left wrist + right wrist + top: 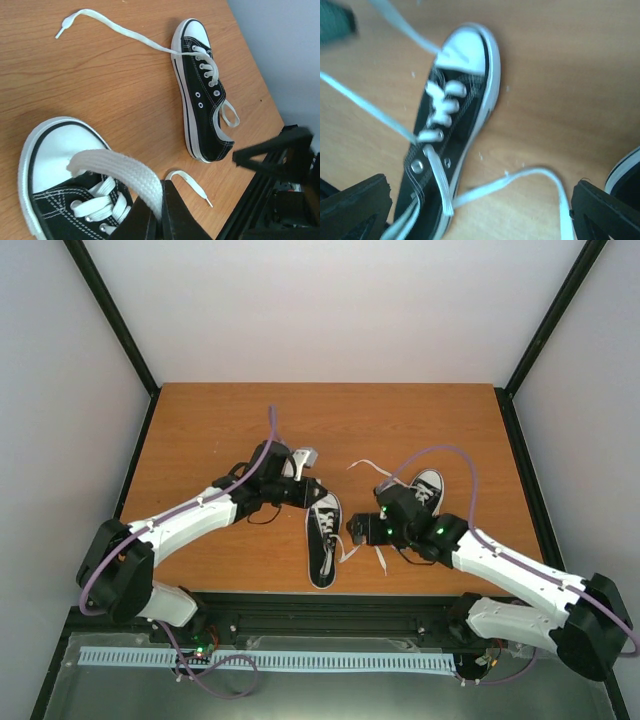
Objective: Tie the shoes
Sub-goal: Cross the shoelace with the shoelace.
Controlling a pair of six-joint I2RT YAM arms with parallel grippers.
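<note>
Bright, even, diffuse light from above leaves only soft shadows beside the far sneaker [202, 95] on the wooden table [100, 85]; the left wrist view is sharp, the right wrist view motion-blurred throughout, its sneaker [455, 125] smeared.

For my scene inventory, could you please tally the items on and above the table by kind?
Black canvas sneakers: 2
Grippers: 2 (left gripper shut on a white lace; right gripper open)
Wooden table: 1
Total: 5
</note>
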